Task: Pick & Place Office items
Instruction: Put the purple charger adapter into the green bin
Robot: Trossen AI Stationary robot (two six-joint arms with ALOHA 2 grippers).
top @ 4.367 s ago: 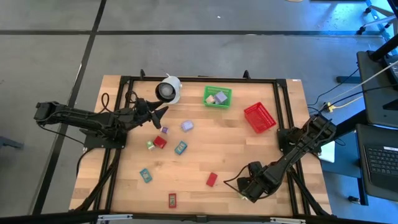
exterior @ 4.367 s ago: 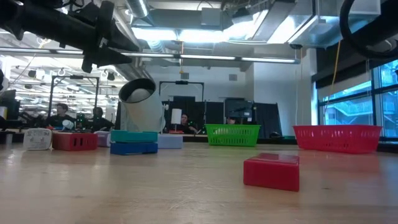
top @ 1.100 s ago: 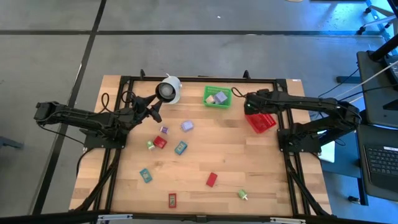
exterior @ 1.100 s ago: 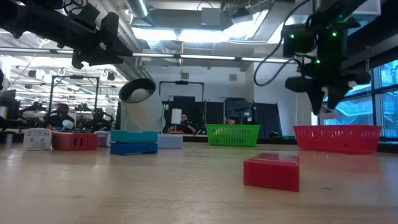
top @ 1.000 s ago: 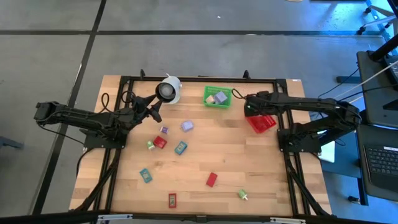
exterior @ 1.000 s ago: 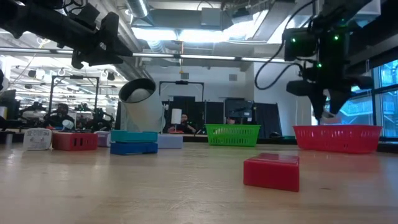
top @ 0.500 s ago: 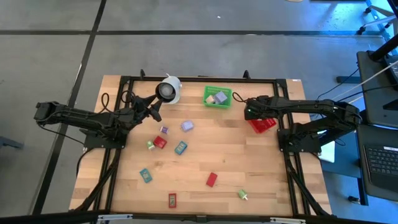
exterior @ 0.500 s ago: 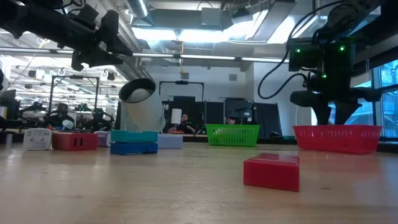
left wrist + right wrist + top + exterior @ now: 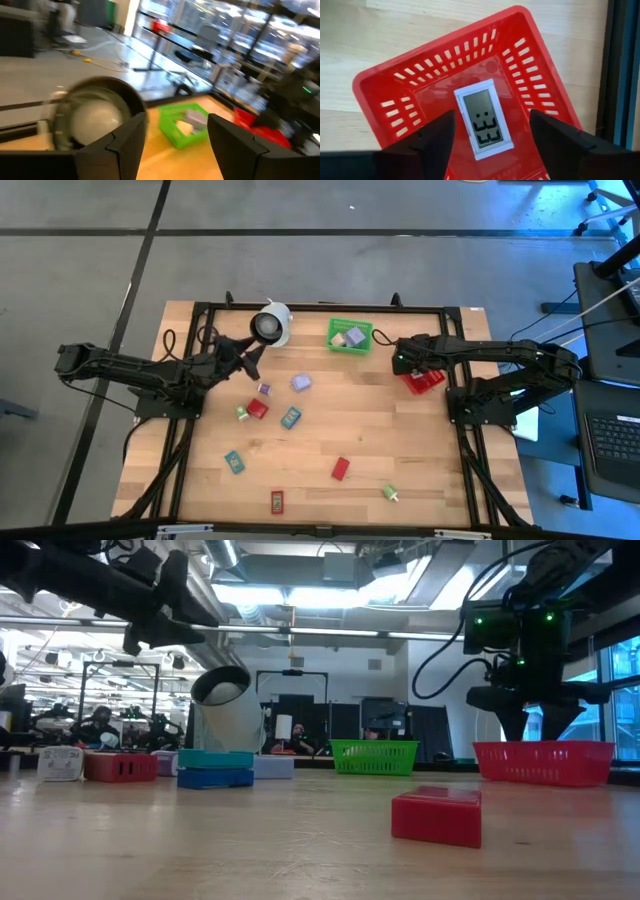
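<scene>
My right gripper (image 9: 492,150) stands open, pointing down into the red basket (image 9: 400,100), low over it (image 9: 537,722). A white piece with a grey screen (image 9: 483,119) lies flat on the basket's floor between and below the fingers, touched by neither. My left gripper (image 9: 177,145) is open and level above the table (image 9: 250,352), beside the white open-mouthed container. Several office items lie loose on the wood, among them a lavender block (image 9: 301,382), a teal packet (image 9: 290,418) and a red block (image 9: 436,814).
The green basket (image 9: 350,335) stands at the far edge and holds a few pale pieces. A black frame (image 9: 455,395) runs around the table. Loose pieces lie near the front: red (image 9: 277,502), teal (image 9: 234,462), green and white (image 9: 390,493).
My right gripper has sunk toward the red basket with a white piece at its fingertips, then opened and let go. The piece now lies on the basket's floor. My left gripper has stayed in place.
</scene>
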